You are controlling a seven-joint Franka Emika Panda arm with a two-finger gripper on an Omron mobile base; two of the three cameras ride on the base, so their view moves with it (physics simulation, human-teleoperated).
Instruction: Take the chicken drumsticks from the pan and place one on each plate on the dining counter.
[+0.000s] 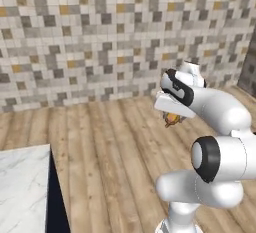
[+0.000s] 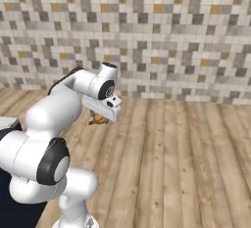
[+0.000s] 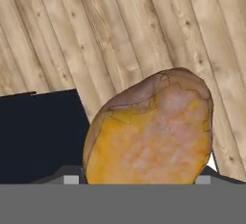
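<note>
While the arm hangs above the wooden floor, the tool grips a chicken drumstick between its jaws, held in the air in front of the tiled wall. A corner of the marble surface shows at the lower left of the left base view.

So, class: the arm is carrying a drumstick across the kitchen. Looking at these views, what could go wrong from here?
1. The chicken drumstick hangs from the gripper over bare wooden floor; if the hold slips, it would land there, not on a plate.
2. Only a corner of the dining counter is in sight, off to the left, so a release now would likely miss it.
</note>
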